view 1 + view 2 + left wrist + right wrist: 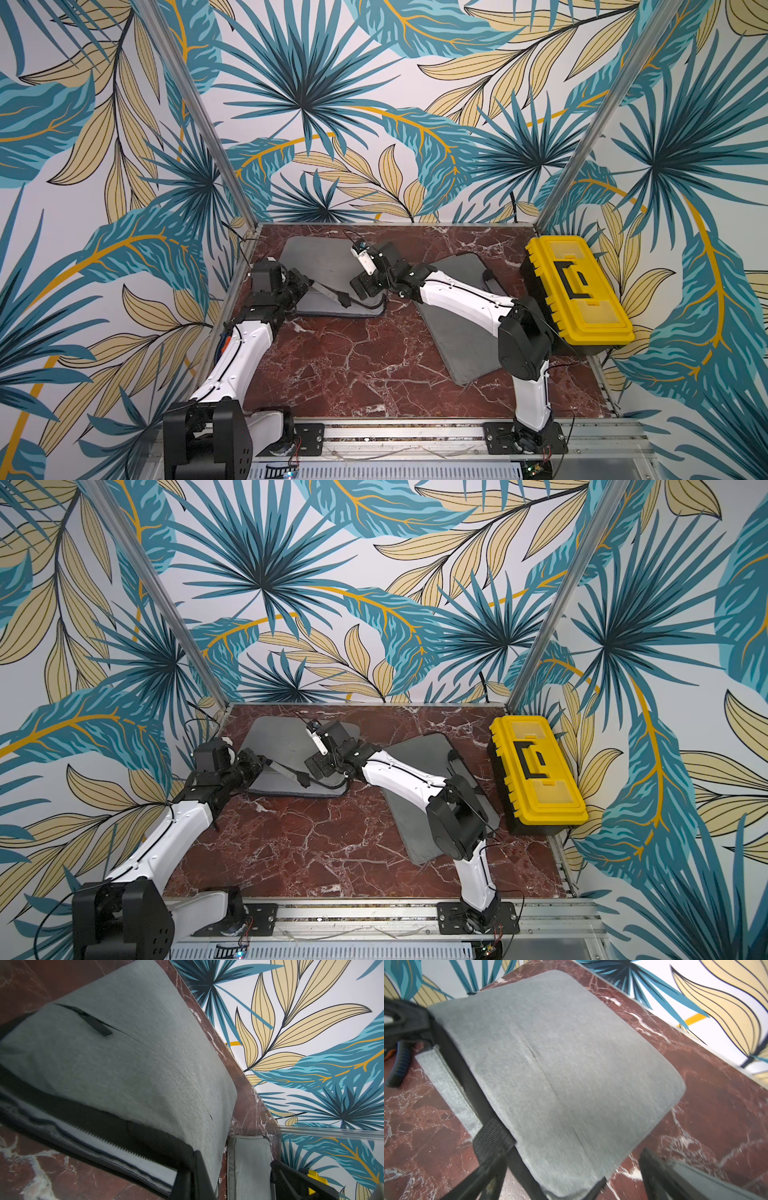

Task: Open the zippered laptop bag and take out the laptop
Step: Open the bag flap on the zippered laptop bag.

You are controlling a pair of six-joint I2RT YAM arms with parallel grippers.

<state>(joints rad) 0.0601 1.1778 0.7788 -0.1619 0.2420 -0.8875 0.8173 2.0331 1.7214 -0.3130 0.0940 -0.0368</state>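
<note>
The grey zippered laptop bag (324,262) lies at the back left of the table. Its top flap (128,1059) is raised along the near-left edge, and my left gripper (308,286) is shut on the flap's black zipper edge (158,1136). Under the flap a pale strip (116,1147) shows between the zipper teeth; I cannot tell whether it is the laptop. My right gripper (360,290) hangs open over the bag's near-right corner (571,1184), with one finger (492,1169) by the black webbing handle (492,1138) and nothing held.
A second grey bag (457,332) lies flat right of centre, partly under my right arm. A yellow and black toolbox (577,291) stands along the right edge. Patterned walls close in the back and both sides.
</note>
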